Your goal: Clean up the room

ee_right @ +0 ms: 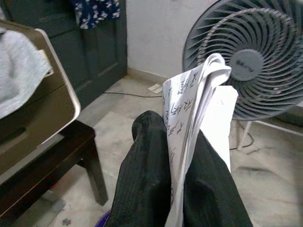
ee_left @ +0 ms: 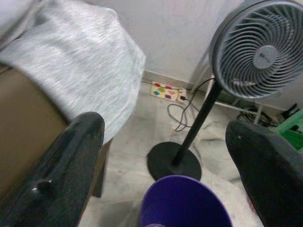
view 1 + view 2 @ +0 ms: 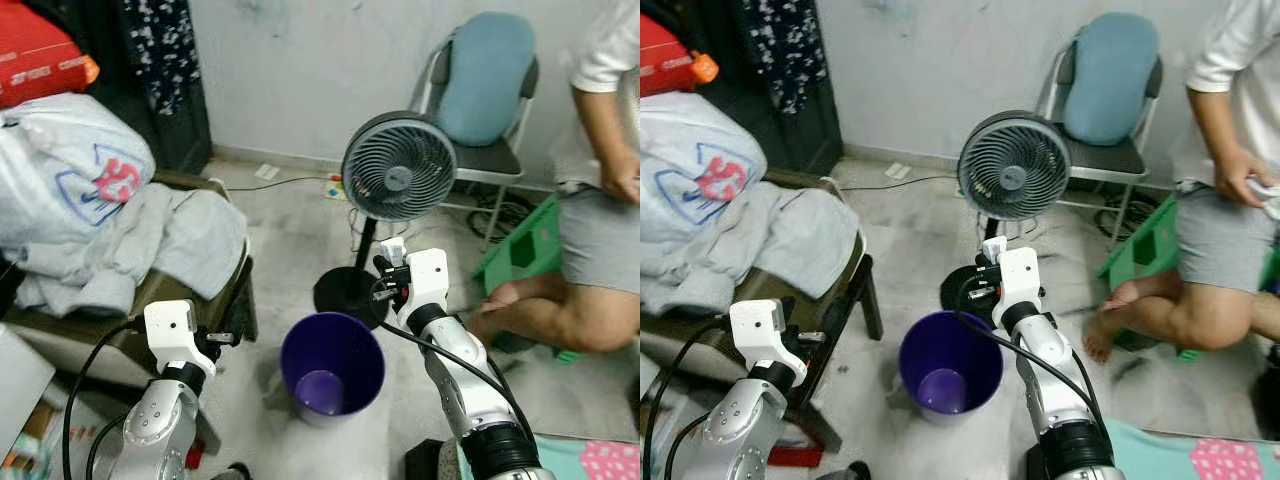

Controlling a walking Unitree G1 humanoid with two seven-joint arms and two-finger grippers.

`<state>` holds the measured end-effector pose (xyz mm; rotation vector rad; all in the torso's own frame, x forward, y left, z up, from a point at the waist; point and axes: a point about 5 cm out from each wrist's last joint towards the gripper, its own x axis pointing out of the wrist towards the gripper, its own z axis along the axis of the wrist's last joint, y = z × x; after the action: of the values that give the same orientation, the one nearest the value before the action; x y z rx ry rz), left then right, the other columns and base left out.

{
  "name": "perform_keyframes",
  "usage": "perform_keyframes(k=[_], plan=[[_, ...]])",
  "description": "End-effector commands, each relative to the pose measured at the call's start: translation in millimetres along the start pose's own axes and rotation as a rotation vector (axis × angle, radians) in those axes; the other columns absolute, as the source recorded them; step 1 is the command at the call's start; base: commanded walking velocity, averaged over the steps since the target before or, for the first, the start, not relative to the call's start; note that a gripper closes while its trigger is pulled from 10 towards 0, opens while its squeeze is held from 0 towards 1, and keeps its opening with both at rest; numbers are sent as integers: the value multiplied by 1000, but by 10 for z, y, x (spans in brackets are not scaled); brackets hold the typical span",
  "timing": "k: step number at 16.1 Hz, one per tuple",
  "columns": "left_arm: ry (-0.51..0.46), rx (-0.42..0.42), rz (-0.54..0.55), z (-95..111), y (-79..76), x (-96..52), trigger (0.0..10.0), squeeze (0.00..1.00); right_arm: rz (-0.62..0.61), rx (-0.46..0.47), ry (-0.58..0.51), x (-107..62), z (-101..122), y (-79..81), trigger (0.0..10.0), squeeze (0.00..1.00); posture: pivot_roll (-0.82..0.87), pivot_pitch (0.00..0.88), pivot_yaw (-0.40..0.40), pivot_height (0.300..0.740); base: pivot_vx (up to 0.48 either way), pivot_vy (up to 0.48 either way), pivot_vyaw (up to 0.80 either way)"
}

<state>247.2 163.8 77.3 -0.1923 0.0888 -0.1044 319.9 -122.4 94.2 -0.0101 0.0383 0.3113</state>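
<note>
- Right tool (image 1: 189,189): both black fingers are pinched tight on a folded sheet of printed paper (image 1: 196,118), white and creased, standing up between them.
- In the head views that right tool (image 3: 392,268) hangs above and just beyond the far rim of the purple bin (image 3: 333,365), in front of the fan's base.
- Left tool (image 2: 165,156): fingers spread wide with nothing between them, aimed over the bin towards the fan.
- The bin is smooth plastic, round and tapered, and it looks bare inside.
- Progress, judging by this: the paper is lifted but not yet dropped, so the release over the bin is what's left.
- Further out: a grey slatted pedestal fan (image 3: 398,166), rumpled grey cloth (image 3: 170,240) on a dark stool, and a seated person (image 3: 590,240) at right.
</note>
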Motion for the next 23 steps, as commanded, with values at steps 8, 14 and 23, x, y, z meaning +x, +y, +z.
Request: perform_keyframes(k=[8, 14, 23], plan=[[-11, 1, -11, 27, -10, 12, 10000, 0, -17, 14, -5, 18, 26, -47, 10000, 0, -57, 114, -72, 740, 276, 0, 0], [-13, 2, -12, 29, -11, 22, 10000, 0, -21, 14, -6, 24, 29, -55, 10000, 0, -67, 115, -77, 740, 276, 0, 0], [-8, 2, -12, 31, -3, 32, 10000, 0, -12, 1, -9, 35, 34, -39, 10000, 0, -68, 115, -69, 740, 269, 0, 0]])
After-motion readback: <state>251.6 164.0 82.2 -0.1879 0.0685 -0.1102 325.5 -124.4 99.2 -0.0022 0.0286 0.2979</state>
